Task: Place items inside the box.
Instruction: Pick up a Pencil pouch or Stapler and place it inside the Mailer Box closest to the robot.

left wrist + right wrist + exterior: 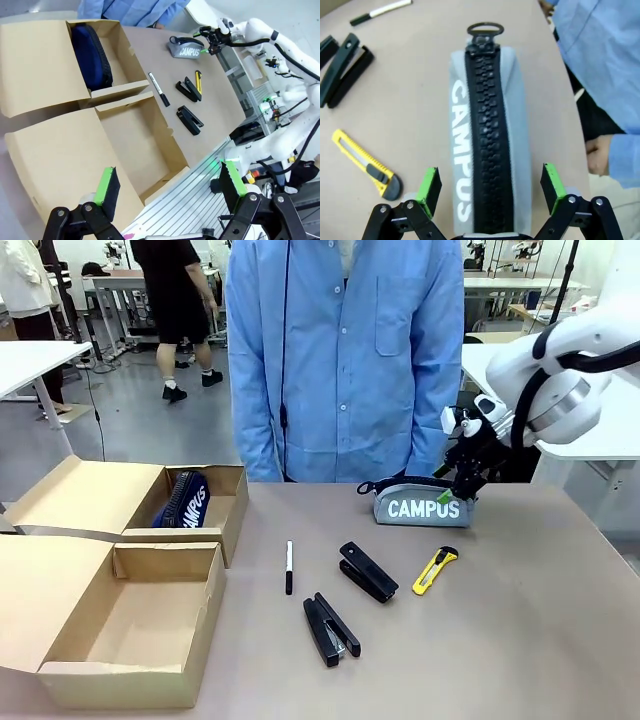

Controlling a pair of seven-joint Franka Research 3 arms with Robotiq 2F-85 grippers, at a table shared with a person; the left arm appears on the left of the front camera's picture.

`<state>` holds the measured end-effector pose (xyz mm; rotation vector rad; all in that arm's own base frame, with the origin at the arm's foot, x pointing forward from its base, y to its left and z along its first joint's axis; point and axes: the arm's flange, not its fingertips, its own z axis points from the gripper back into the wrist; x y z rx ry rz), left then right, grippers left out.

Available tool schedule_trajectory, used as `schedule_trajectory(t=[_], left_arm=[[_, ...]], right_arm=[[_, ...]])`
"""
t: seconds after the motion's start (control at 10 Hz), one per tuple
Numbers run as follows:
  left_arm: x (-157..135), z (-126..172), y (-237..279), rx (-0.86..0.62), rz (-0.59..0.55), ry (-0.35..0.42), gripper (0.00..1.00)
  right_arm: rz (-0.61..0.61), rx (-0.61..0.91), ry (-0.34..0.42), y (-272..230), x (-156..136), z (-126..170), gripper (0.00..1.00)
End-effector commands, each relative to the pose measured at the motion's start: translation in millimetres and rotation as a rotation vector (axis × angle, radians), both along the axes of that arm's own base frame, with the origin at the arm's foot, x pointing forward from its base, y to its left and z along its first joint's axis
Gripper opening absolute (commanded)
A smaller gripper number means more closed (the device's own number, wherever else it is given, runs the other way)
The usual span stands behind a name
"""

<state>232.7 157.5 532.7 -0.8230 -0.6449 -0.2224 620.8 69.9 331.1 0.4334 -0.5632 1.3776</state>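
Note:
The grey "CAMPUS" pencil case [423, 506] [485, 125] lies at the far right of the table. My right gripper [455, 485] [491, 185] hovers open over its right end, one green pad on each side and not touching it. On the table lie a marker pen [289, 567], two black staplers [367, 571] [331, 628] and a yellow utility knife [435, 570]. The navy pencil case [183, 500] [91, 55] leans inside the far cardboard box [232, 502]. My left gripper [170, 182] is open and holds nothing, high up, short of the near box [135, 145].
The near box [130, 625] is empty, its lid flap spread to the left. A person in a blue shirt [345, 350] stands at the far edge, a hand [597, 155] hanging just beyond the grey case. Bare tabletop lies at the right front.

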Motion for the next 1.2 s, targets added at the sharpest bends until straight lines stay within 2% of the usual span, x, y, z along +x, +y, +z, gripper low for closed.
schedule_trajectory(t=[0.0, 0.1, 0.2, 0.4, 0.5, 0.7, 0.8, 0.9, 1.1], left_arm=[[0, 1, -3, -0.011, -0.013, -0.025, 1.00], [0, 1, -3, -0.011, -0.013, -0.025, 1.00], [0, 1, -3, -0.011, -0.013, -0.025, 1.00], [0, 1, -3, -0.011, -0.013, -0.025, 1.00], [0, 1, -3, -0.011, -0.013, -0.025, 1.00], [0, 1, -3, -0.011, -0.013, -0.025, 1.00], [0, 1, -3, -0.011, -0.013, -0.025, 1.00], [0, 1, -3, -0.011, -0.013, -0.025, 1.00], [0, 1, -3, -0.011, -0.013, -0.025, 1.00]], right_arm=[[0.012, 0.011, -0.049, 1, 11, -3, 1.00], [0.064, 0.010, 0.025, 6, 12, -12, 1.00], [0.075, 0.004, 0.059, 9, 12, -13, 0.72], [0.073, 0.010, 0.071, 9, 9, -11, 0.13], [0.067, 0.006, 0.072, 8, 9, -10, 0.00], [0.065, -0.003, 0.074, 6, 7, -12, 0.00], [0.064, -0.011, 0.078, 7, 8, -13, 0.04], [0.055, -0.035, 0.076, 7, 8, -14, 0.00], [0.065, -0.039, 0.076, 7, 7, -12, 0.00]])
